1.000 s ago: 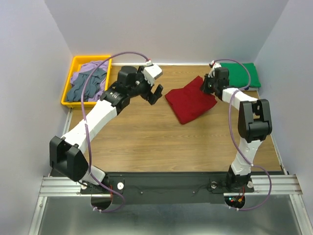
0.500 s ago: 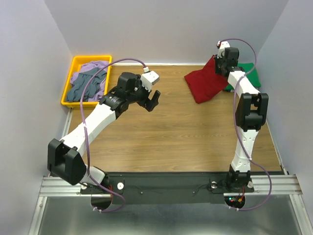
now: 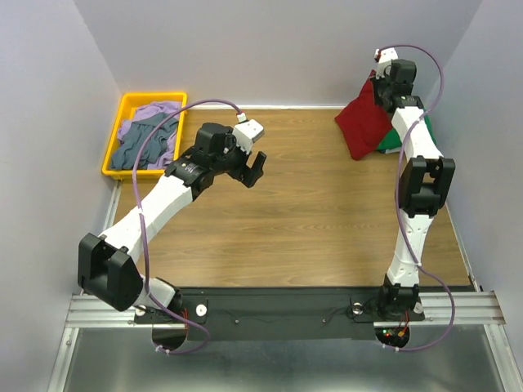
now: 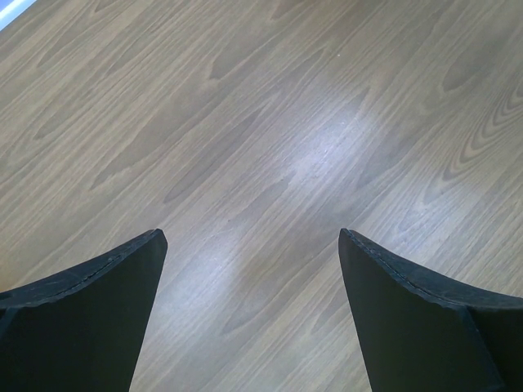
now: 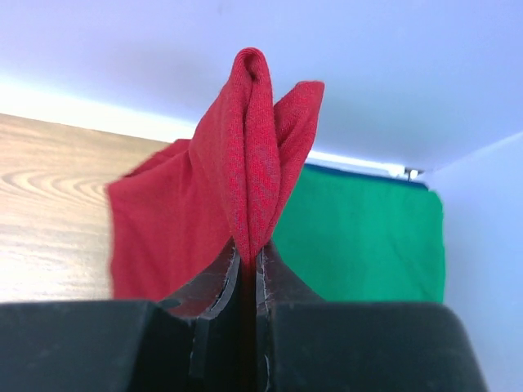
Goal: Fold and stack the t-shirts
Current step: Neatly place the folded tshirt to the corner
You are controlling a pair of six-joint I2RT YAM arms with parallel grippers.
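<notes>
Wooden surface (image 3: pixel 286 212): at its far right corner the right end effector (image 5: pixel 249 257) clamps the dark red t-shirt (image 5: pixel 163 220), dangling just beside the bright green t-shirt (image 5: pixel 359 229); best lowered squarely onto it, edges matched, before release. The left end effector (image 4: pixel 249 245) hovers spread, empty

Desk (image 3: pixel 286 212): wood-grain top, pale sheen at centre. Far-left corner: one yellow tray (image 3: pixel 152 96). Far-right corner: one green t-shirt (image 5: pixel 359 237), folded, lying flat by the back wall.
</notes>
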